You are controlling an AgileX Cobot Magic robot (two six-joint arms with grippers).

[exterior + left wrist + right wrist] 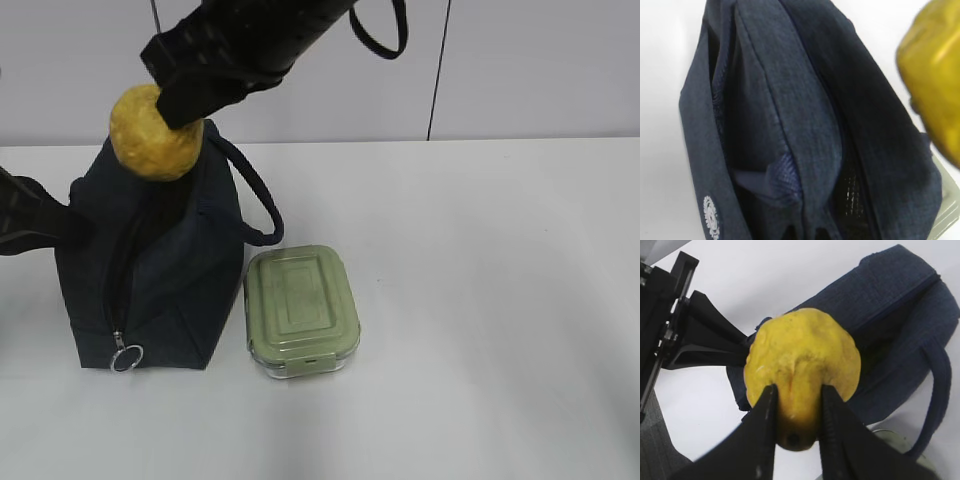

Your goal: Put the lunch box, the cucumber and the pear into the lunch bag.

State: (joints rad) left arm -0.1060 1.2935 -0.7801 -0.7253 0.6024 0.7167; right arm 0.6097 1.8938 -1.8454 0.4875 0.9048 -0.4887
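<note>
My right gripper (183, 103) reaches across from the upper right and is shut on the lumpy yellow pear (152, 135), holding it just above the open top of the navy lunch bag (170, 290). In the right wrist view the two black fingers (767, 415) clamp the pear (802, 360) over the bag (900, 305). My left gripper (55, 225) pinches the bag's left upper edge; its wrist view looks down into the dark bag opening (805, 100). The lunch box (300, 312) with its sage-green lid lies flat beside the bag's right side. The cucumber is out of view.
The bag's loop handle (255, 200) hangs toward the lunch box. The silver ring pull (125, 357) lies at the bag's front bottom corner. White tabletop (500, 300) stretches to the right, with a grey wall behind.
</note>
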